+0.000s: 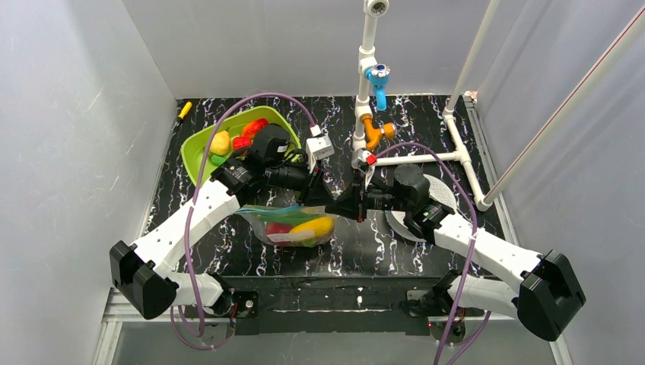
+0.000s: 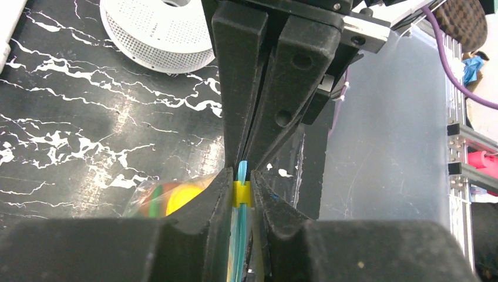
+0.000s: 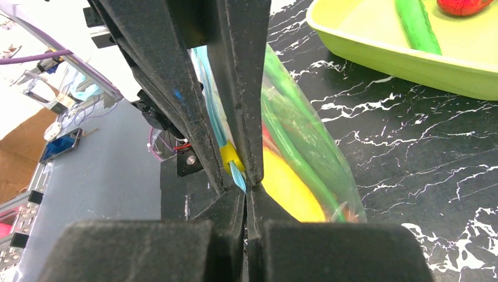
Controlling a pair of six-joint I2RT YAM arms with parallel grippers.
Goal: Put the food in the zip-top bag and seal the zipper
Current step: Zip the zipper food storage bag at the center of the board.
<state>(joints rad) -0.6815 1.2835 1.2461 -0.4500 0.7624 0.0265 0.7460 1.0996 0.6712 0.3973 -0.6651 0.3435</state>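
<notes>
**Asker:** Where is the bag?

**Me:** The zip-top bag [image 1: 293, 228] is held up by its zipper over the black marbled bench [image 1: 426, 129], near the middle and just near-right of the lime-green tray [image 1: 199, 148]. Its zipper [image 3: 214, 117] runs left to right along the bag's far edge.

**Asker:** What is in it?

**Me:** There is food [image 1: 316, 226] inside. I can see a yellow toy fruit with a red piece [image 1: 278, 227] to its left. From my right wrist, something long and green also shows through the plastic.

**Asker:** And your pincers?

**Me:** Both meet tip to tip at the right end of the zipper. My left pincer [image 2: 241, 179] is closed to a narrow gap. The teal strip runs between its fingers, and they press the yellow slider [image 2: 241, 194] from both sides. My right pincer [image 3: 245, 192] is fully closed and pinches the very end of the strip, just beyond the slider.

**Asker:** Is the mouth sealed along its length?

**Me:** I cannot tell. My fingers cover the right end of the strip.

**Asker:** What is in the tray?

**Me:** A yellow fruit [image 1: 220, 142], red pieces [image 1: 253, 129] and a green vegetable [image 3: 417, 26] lie in it, well apart from the bag's mouth. A white perforated disc [image 2: 158, 32] sits on the bench to the right, partly under my right arm.
</notes>
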